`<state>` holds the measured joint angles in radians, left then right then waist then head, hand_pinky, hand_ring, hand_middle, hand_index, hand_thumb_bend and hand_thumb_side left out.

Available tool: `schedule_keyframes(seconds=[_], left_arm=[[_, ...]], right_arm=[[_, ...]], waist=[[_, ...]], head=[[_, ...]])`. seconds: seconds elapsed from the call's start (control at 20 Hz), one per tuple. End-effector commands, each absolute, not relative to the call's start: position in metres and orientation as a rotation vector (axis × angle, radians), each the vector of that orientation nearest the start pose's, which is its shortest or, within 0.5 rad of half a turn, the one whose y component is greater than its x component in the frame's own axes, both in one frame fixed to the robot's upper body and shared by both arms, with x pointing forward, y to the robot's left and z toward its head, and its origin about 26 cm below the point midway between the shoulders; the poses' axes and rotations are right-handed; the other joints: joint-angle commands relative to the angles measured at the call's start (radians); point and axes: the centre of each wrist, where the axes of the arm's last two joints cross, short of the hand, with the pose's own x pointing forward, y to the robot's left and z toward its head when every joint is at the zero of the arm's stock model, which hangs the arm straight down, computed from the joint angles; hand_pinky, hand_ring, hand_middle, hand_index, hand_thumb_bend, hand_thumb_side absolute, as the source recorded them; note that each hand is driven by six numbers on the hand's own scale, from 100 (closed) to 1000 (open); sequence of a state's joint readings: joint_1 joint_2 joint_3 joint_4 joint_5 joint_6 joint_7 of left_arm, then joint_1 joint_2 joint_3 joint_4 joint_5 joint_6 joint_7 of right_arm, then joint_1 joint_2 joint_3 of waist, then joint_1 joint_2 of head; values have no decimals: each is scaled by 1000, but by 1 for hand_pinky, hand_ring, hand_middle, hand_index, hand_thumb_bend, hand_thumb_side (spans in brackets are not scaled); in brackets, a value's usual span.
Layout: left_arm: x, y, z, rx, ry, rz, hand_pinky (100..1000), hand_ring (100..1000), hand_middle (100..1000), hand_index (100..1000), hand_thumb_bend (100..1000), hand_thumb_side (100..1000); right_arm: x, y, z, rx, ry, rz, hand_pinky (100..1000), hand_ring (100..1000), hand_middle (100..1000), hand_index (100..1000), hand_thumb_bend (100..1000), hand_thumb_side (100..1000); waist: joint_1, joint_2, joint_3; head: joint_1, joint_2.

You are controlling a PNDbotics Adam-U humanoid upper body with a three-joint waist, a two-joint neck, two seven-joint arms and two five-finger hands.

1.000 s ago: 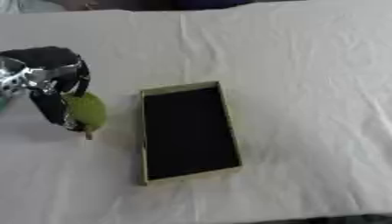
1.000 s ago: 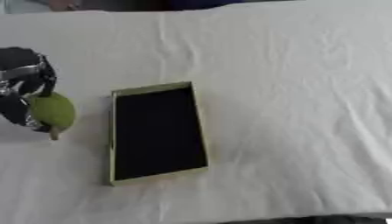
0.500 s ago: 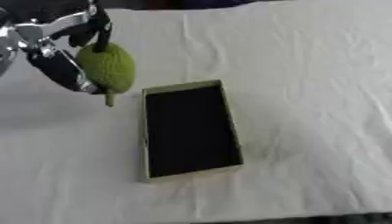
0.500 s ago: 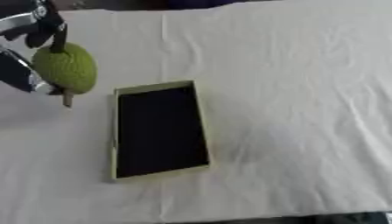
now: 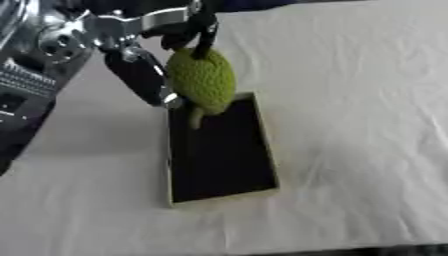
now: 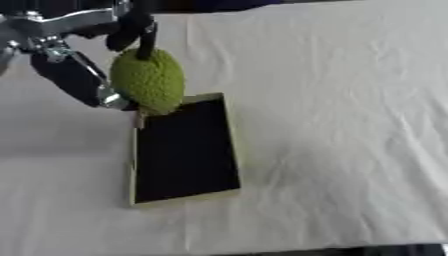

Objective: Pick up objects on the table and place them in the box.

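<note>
A green bumpy oval fruit point(image 5: 203, 80) with a short stem hangs in the air over the far end of the box. My left hand point(image 5: 144, 47) is shut on it, fingers and thumb pinching it from above and from the left. The box point(image 5: 219, 150) is a shallow rectangular tray with a black inside and a pale green rim, lying on the white cloth at centre left. My right hand shows in neither view.
The white tablecloth point(image 5: 350, 100) covers the whole table and is bare to the right of the box. My left forearm point(image 5: 35, 75) fills the upper left corner. The table's near edge runs along the bottom of the views.
My left hand has carried the green fruit up from the cloth at the left and rightward, so it now hangs over the box's far end. The camera has barely shifted.
</note>
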<state>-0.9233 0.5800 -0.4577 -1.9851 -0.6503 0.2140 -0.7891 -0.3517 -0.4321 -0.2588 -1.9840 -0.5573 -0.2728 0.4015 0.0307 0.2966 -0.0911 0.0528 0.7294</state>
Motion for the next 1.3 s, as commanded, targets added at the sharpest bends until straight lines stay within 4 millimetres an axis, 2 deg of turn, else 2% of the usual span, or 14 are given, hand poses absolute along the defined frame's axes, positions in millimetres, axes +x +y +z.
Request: schedule_keyframes(seconds=[0.05,0.2,0.4,0.55,0.8,0.85,0.9,0.95,1.05,1.1,1.15,1.3], left_arm=[[285,126,327,-927,2275,2567,219,340,271,468,577,100],[290,118,316,-902,2266,2627,222,341,273,470,569,100],[307,108,295,-910,2265,2697,229,345,279,474,564,100],[319,104,280,-938,2237,2744,258,362,304,492,593,100],[327,102,271,-959,2210,2761,264,365,308,495,596,100],[327,102,271,-960,2208,2762,319,395,347,527,612,100],[329,103,267,-967,2191,2786,438,470,436,610,644,100],[331,104,264,-975,2172,2808,438,470,436,610,644,100],[333,105,261,-976,2143,2832,606,605,586,734,712,100],[333,106,260,-969,2128,2841,656,659,642,775,727,100],[333,107,259,-960,2114,2848,684,691,677,798,733,100],[334,108,260,-949,2093,2860,684,691,677,798,733,100]], right_arm=[[291,-334,255,-413,3476,-694,862,757,613,833,100,591],[292,-333,255,-419,3477,-691,863,757,613,833,100,591],[292,-333,254,-425,3478,-685,863,757,613,833,100,592],[292,-333,254,-428,3478,-684,864,757,613,833,100,592],[292,-333,254,-427,3478,-684,864,757,613,833,100,592],[292,-333,254,-427,3478,-684,864,757,612,833,100,593],[292,-333,254,-427,3479,-682,864,757,612,833,100,592],[292,-333,254,-427,3480,-681,864,757,612,833,100,592],[292,-333,254,-428,3482,-679,864,757,612,833,100,592],[292,-333,254,-429,3483,-678,864,757,612,833,100,592],[292,-333,254,-429,3483,-678,865,757,612,833,100,592],[292,-333,253,-429,3484,-679,865,757,612,833,100,592]], waist=[[-3,-19,-2],[-3,-18,-5],[-3,-17,-7],[-3,-15,-9],[-3,-15,-9],[-3,-15,-9],[-2,-15,-8],[-2,-16,-7],[-3,-16,-6],[-2,-16,-5],[-2,-16,-5],[-2,-16,-4]], head=[[6,2],[8,1],[11,-1],[12,-2],[12,-2],[12,-2],[12,-2],[13,-3],[13,-3],[14,-4],[14,-4],[14,-3]])
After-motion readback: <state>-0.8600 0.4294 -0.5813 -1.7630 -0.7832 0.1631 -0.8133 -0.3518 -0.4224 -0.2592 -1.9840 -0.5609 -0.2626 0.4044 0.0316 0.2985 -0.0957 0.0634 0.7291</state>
